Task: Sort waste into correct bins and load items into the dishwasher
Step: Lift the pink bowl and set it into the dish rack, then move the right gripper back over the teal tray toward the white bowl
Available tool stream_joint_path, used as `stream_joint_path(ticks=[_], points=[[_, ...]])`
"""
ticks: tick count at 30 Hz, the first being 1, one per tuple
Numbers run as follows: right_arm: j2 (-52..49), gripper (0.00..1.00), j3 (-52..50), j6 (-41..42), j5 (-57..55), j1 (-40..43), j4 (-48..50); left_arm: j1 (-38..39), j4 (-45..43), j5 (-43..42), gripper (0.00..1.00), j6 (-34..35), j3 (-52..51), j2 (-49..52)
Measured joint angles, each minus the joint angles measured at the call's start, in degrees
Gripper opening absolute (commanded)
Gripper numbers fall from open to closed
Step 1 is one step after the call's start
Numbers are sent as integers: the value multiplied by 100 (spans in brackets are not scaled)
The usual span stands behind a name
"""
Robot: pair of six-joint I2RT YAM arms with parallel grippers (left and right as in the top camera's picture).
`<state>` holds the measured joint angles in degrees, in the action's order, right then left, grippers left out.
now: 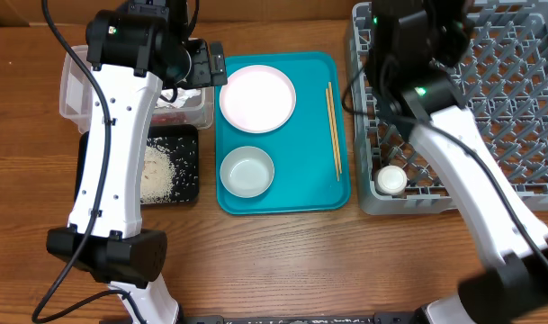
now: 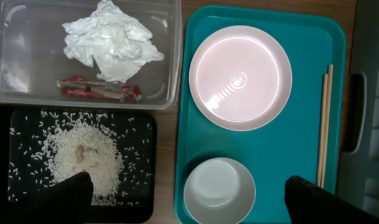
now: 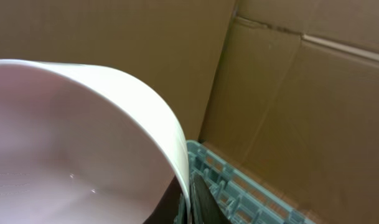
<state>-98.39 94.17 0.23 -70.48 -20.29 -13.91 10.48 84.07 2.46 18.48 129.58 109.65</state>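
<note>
White bowl (image 3: 83,143) is sitting clamped by its rim in the right hand (image 3: 188,202), over the dish rack's (image 3: 239,193) edge. Left hand (image 2: 195,198) is hovering released above the black tray (image 2: 144,186) and teal tray (image 2: 301,37), holding nothing.

Legible text, labels, brands, numbers, signs: none. Nearest candidate: the red-and-silver wrapper (image 2: 99,90) lying in the clear tub (image 2: 174,56), at ten o'clock in the left wrist view. Any print on it is too small to read.
</note>
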Motion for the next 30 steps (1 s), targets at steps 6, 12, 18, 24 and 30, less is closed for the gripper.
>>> stream_joint_path(ticks=[6,12,18,24,30], points=[[-1008,4,0,-1587,378,494,1276,0,-2,0,100,0,0,0],[-1740,4,0,-2170,990,831,1351,0,0,0,100,0,0,0],[-2212,4,0,-2389,1419,839,1377,0,0,0,100,0,0,0],[-2465,4,0,-2448,1626,826,1497,0,0,0,100,0,0,0],[-2573,4,0,-2450,1738,826,1609,0,0,0,100,0,0,0]])
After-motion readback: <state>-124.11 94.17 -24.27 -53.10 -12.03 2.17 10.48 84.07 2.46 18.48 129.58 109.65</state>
